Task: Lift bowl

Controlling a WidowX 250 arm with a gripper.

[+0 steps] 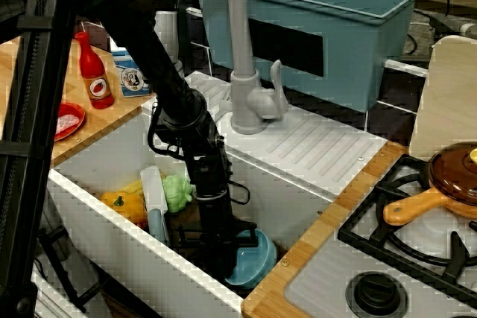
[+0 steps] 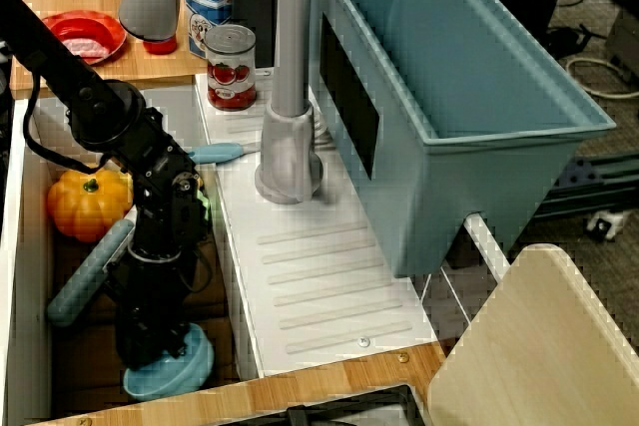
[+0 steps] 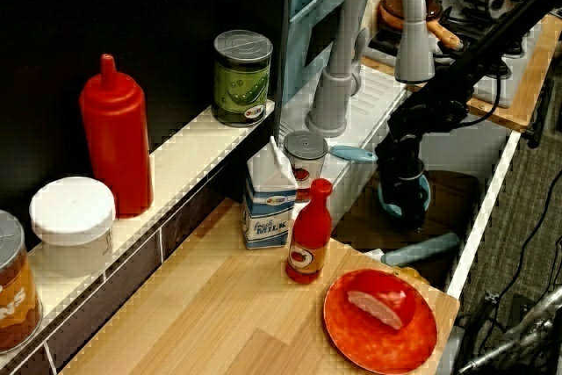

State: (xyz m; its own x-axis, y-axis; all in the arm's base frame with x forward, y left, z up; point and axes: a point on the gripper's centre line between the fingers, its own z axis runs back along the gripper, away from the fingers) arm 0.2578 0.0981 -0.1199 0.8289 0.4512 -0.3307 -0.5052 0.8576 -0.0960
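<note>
1. Sink (image 1: 89, 206): its wall stands close beside my gripper; lifting crooked could knock it.
2. Gripper (image 2: 150, 354): down on the bowl; jaw state hidden, I cannot tell.
3. Bowl (image 1: 257, 260): beneath the gripper, smooth, may slip.

Arm (image 1: 160, 72): matte black all over, built from round tube sections w/ thicker rounded joints between. Wrist section (image 2: 160, 207) bulkier, blocky, w/ small screws. Thin black cables (image 1: 160, 139) loop loose alongside the wrist joint; another thin black cable (image 3: 505, 90) hangs off the upper section. Gripper (image 2: 150, 341): black too, narrow, boxy; fingers too dark to make out. No readable markings or labels.
</note>
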